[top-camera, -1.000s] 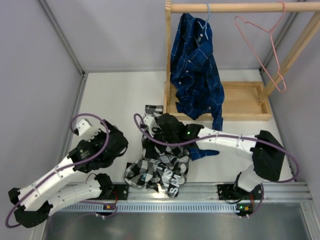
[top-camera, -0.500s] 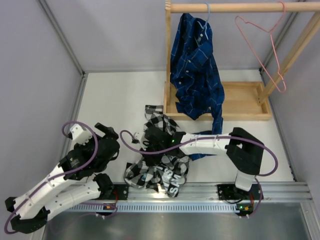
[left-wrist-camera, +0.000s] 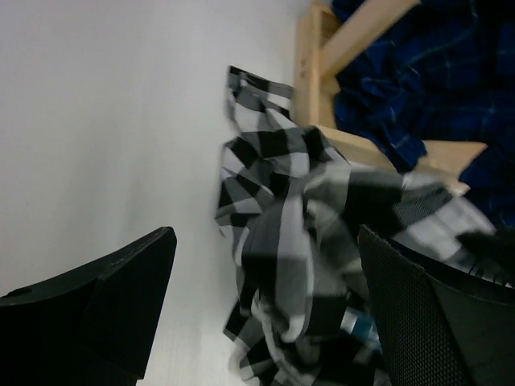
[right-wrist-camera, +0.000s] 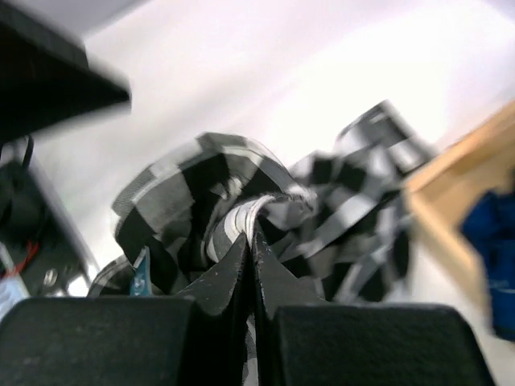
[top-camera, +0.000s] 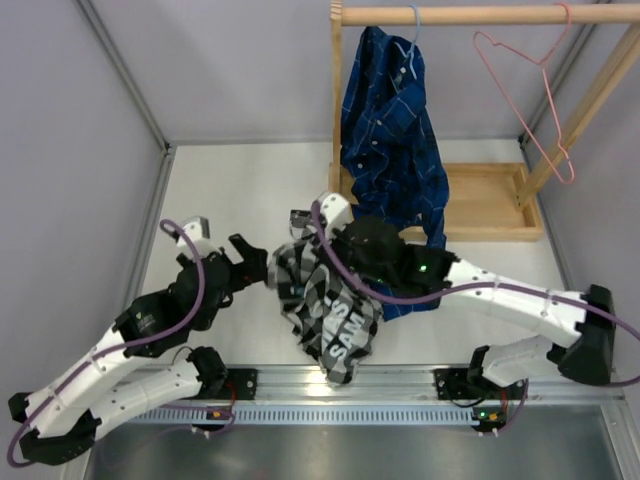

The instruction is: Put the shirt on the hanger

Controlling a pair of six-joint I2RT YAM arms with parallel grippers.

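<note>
It looked like a robotics lab cell: a left arm [top-camera: 110, 360] and right arm [top-camera: 510, 300] bolted to an aluminium rail [top-camera: 400, 380], white table [top-camera: 240, 190], plain grey walls [top-camera: 250, 70], wooden rack [top-camera: 480, 15].

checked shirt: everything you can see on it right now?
The shirt is soft black-and-white checked flannel with white block lettering on its lower part. It is crumpled in one bunch, not spread. The right gripper is shut on a raised fold near its top; the rest drapes toward the near edge of the table. One corner lies by the wooden rack base. The open left gripper sits beside it, apparently not touching. It is not on the pink hanger.
</note>
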